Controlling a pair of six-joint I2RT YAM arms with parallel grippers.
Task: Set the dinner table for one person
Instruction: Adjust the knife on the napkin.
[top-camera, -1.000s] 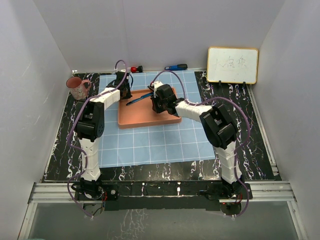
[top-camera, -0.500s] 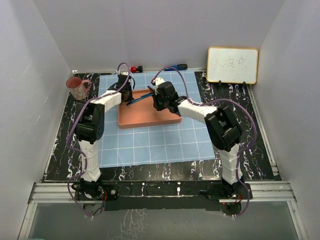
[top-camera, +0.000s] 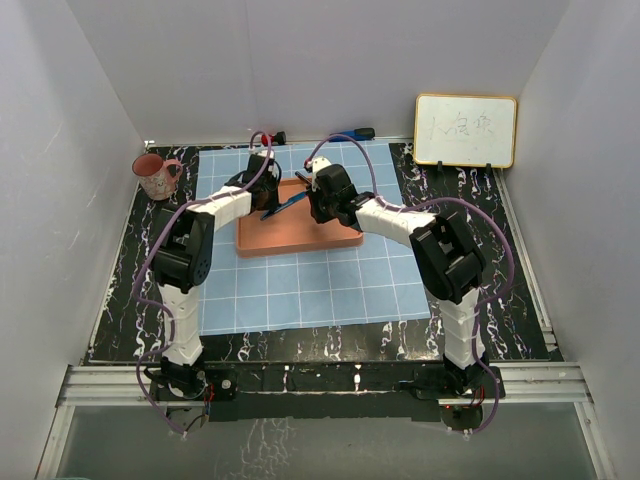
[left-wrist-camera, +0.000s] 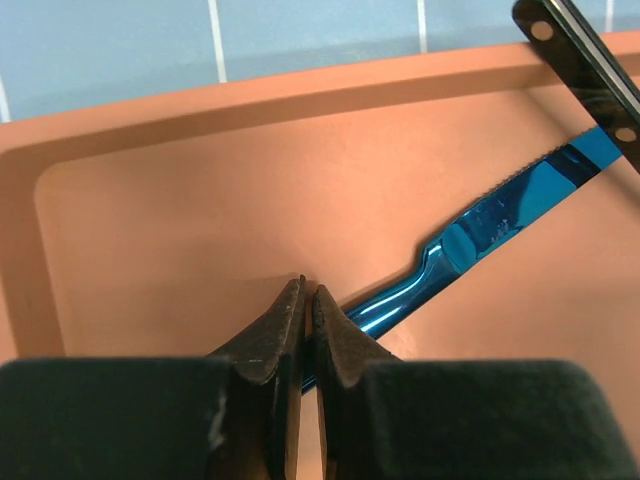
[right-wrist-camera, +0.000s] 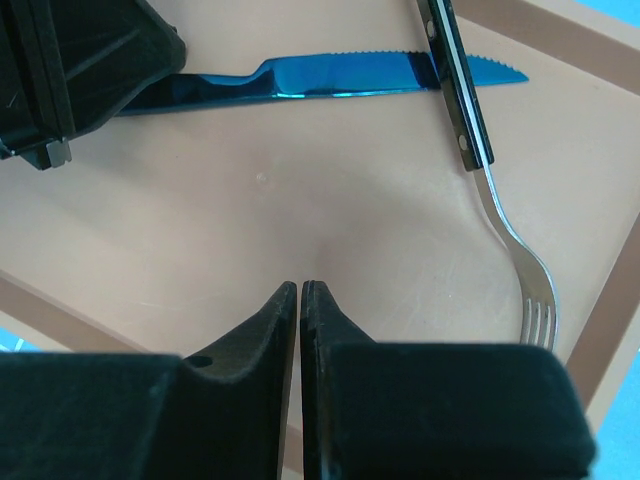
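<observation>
Overhead, we see the dinner table (top-camera: 320, 345), black with white veins, spread under both arms, with a light-blue gridded cloth (top-camera: 320, 280) over its middle. An orange tray (top-camera: 290, 232) sits on the far half of that cloth, and both wrists hang above it.

We find the left gripper (top-camera: 265, 195) over the tray's far left part, its two fingers pressed together at the tips (left-wrist-camera: 308, 290). A blue knife (left-wrist-camera: 500, 210) lies slantwise on the tray, and its handle runs in behind those fingers. We cannot tell whether the handle is pinched or merely passes beneath them.

We see the right gripper (top-camera: 318, 205) near the tray's far right part, its fingers closed on each other (right-wrist-camera: 302, 288) with nothing between them and only bare tray below. Beside it lies a fork (right-wrist-camera: 462, 100) with a black riveted handle, which crosses over the knife's serrated blade (right-wrist-camera: 340, 75).

We also note a pinkish mug (top-camera: 155, 175) on the table's far left corner, and a small whiteboard (top-camera: 465, 130) standing at the far right.
</observation>
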